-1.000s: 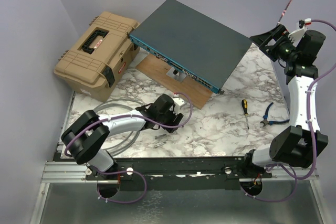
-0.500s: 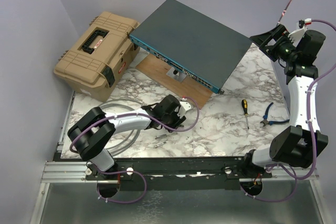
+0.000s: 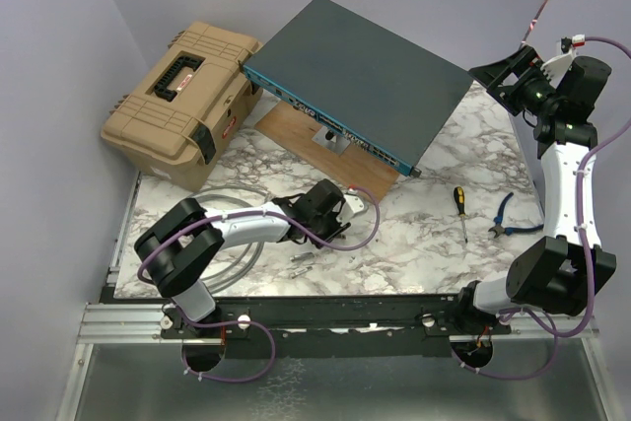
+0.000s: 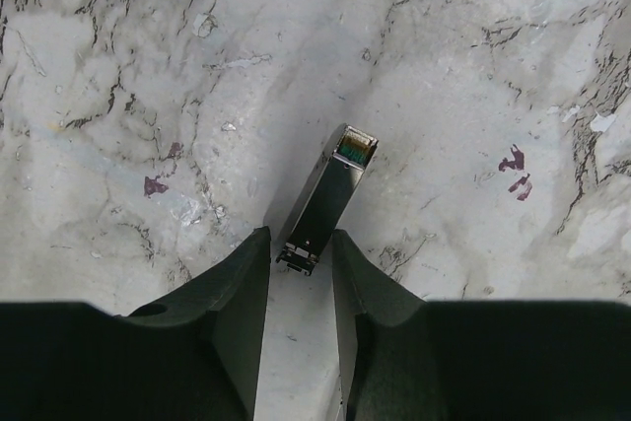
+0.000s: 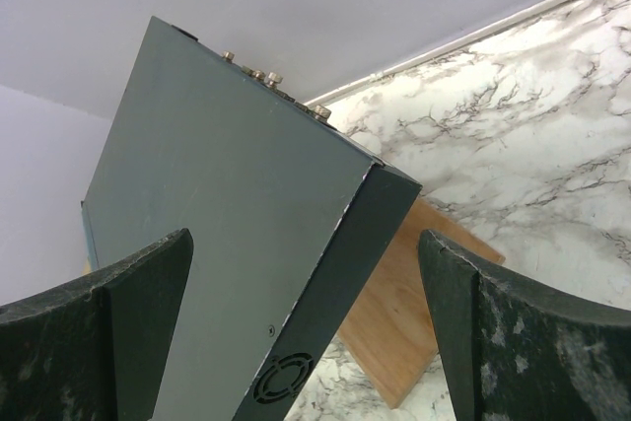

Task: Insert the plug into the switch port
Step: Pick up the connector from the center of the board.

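Note:
The switch [image 3: 365, 71], a flat dark grey-teal box, rests tilted on a wooden board, its blue socket face [image 3: 335, 127] turned to the near left. The plug [image 4: 327, 194], a small metal module, lies flat on the marble; in the top view it [image 3: 304, 259] lies at the left gripper's fingertips. My left gripper [image 4: 301, 244] is open and low over the table, its fingertips either side of the plug's near end with small gaps. My right gripper [image 3: 498, 76] is wide open and empty, held up at the switch's right corner [image 5: 227, 194].
A tan toolbox [image 3: 182, 101] stands at the back left. The wooden board [image 3: 296, 130] lies under the switch. A screwdriver [image 3: 459, 209] and blue-handled pliers [image 3: 508, 219] lie at the right. A grey cable coil [image 3: 232, 229] lies under the left arm.
My left gripper has shifted a little to the right and nearer, over the plug. The right arm and the switch have not moved.

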